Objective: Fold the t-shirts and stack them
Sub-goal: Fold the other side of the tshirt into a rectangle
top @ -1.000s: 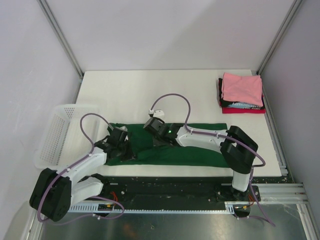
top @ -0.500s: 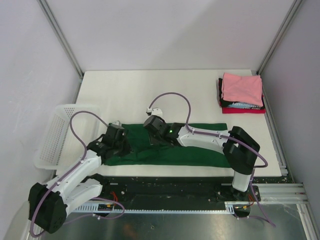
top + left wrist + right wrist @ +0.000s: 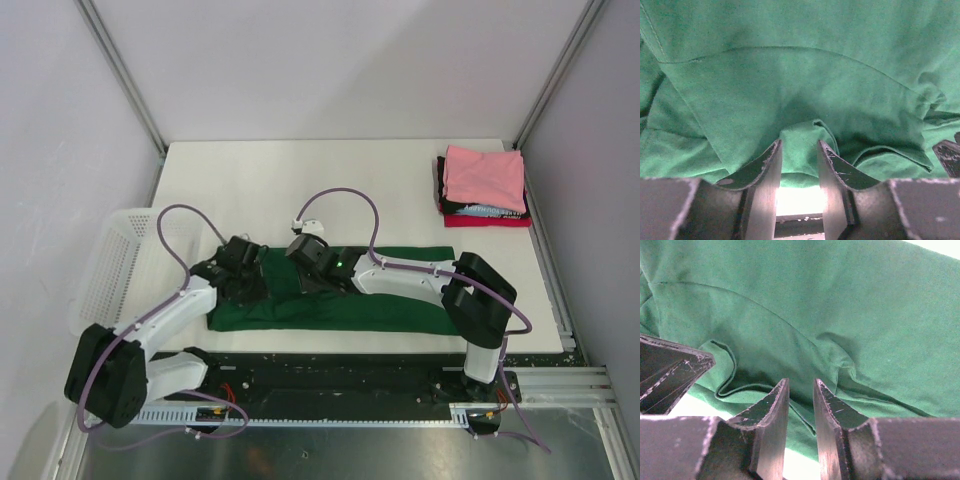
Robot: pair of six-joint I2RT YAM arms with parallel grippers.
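A dark green t-shirt [image 3: 390,305] lies as a long folded strip across the near side of the table. My left gripper [image 3: 256,284] rests on its left part, jaws parted. In the left wrist view a puckered ridge of green cloth [image 3: 802,137] stands at the tips of the left gripper [image 3: 799,146]. My right gripper [image 3: 308,282] is just to the right of it on the same shirt. The right gripper [image 3: 801,385] is narrowly open over a hem [image 3: 805,420]. Folded t-shirts are stacked at the back right, with pink [image 3: 484,177] on top, then black, then red [image 3: 490,222].
A white mesh basket [image 3: 105,280] hangs off the table's left edge, close to the left arm. The two grippers are near each other: the left one's finger [image 3: 670,371] shows in the right wrist view. The frame's posts rise at the back corners.
My left gripper has opened and let go of the green cloth, shifting a little away from me. The right gripper has hardly moved and its jaws have widened slightly.
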